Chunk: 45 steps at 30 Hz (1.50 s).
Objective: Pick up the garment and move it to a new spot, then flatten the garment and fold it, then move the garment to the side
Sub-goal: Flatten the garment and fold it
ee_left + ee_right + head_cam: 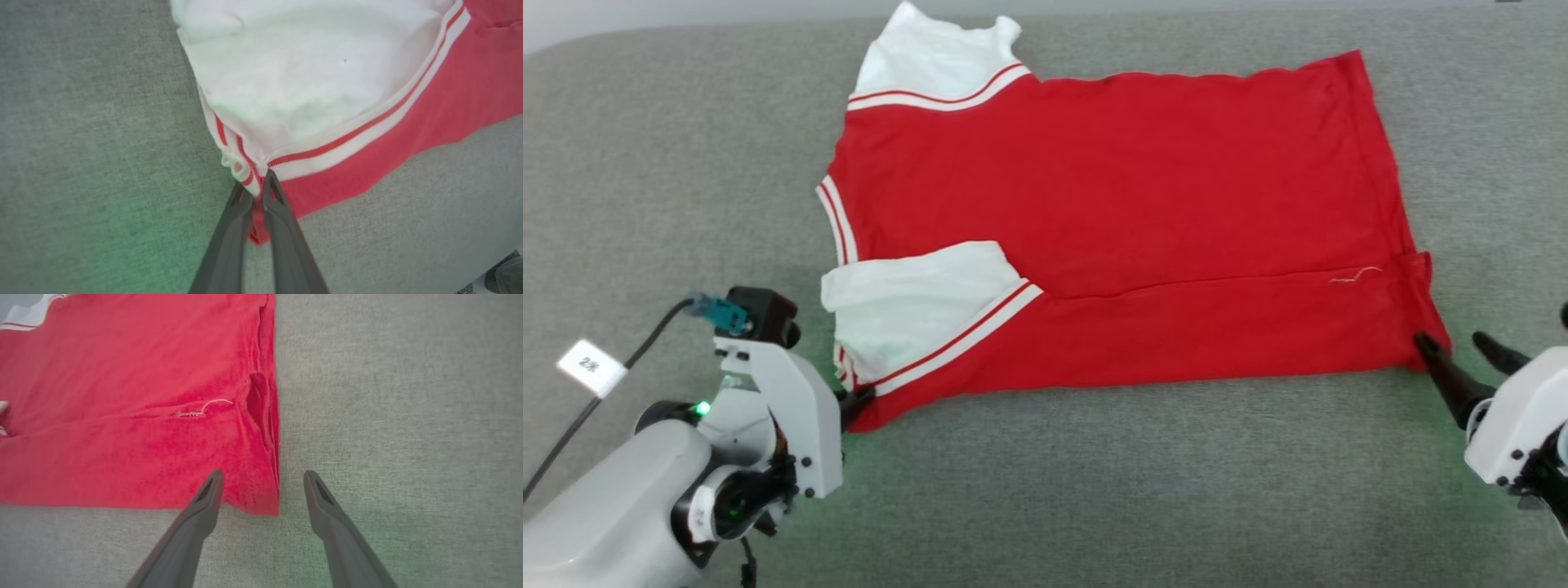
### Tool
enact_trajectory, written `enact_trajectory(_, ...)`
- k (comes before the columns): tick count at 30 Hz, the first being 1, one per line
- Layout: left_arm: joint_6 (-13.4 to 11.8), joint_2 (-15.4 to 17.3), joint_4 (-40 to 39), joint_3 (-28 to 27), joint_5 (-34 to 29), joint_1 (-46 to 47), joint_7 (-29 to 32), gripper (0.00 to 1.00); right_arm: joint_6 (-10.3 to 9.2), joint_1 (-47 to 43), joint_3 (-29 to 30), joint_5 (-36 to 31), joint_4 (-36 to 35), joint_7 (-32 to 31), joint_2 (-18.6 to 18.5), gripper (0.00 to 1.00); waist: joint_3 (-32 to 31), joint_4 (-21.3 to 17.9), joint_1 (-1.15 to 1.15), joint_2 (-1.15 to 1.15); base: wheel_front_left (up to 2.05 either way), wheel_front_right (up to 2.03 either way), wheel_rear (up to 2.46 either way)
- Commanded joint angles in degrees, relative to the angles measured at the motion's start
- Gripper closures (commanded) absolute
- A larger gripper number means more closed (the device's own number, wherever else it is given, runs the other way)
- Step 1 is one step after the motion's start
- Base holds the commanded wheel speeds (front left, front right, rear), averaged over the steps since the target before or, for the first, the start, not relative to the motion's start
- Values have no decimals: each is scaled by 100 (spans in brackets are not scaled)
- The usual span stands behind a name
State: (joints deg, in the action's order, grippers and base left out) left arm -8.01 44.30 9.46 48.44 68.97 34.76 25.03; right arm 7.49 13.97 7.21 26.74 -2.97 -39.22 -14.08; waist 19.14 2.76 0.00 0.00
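Note:
The garment [1127, 245], a red jersey with white sleeves and red-white striped trim, lies spread flat on the grey surface, plain red side up. Its near long edge is folded over toward the middle. My left gripper [859, 398] is shut on the garment's near-left corner by the striped trim; the left wrist view shows the garment [367, 134] with my left gripper [256, 185] pinching red and white cloth between its tips. My right gripper [1450, 343] stands open at the near-right hem corner; in the right wrist view my right gripper [263, 477] straddles that corner of the garment [122, 416].
A grey fabric surface [1094, 490] stretches around the jersey, with bare room in front and at both sides. A cable with a white tag [590, 367] hangs by my left arm. A loose white thread [1356, 275] lies near the hem.

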Motion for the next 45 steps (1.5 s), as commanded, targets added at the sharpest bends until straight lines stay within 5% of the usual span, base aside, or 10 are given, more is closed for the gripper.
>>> enact_trajectory(1,78,-148,15,172,-12,-128,85,100,0,116,4,-1,137,-74,17,0,31,78,0,0,0,0,0)
enact_trajectory(8,153,-256,89,195,-64,-20,47,100,0,496,-227,-70,1027,-441,-40,0,63,190,0,0,0,0,0)
enact_trajectory(10,180,-290,117,195,-59,1,33,100,-1,585,-318,-85,1257,-494,-67,100,67,206,0,0,0,0,0)
enact_trajectory(26,267,-102,178,98,32,71,100,100,-3,817,-574,326,1432,-587,-461,100,-67,143,0,0,0,0,0)
enact_trajectory(45,-232,632,-714,99,178,-252,612,100,-3,-159,-449,744,346,-1477,-760,100,-350,136,0,0,0,0,0)
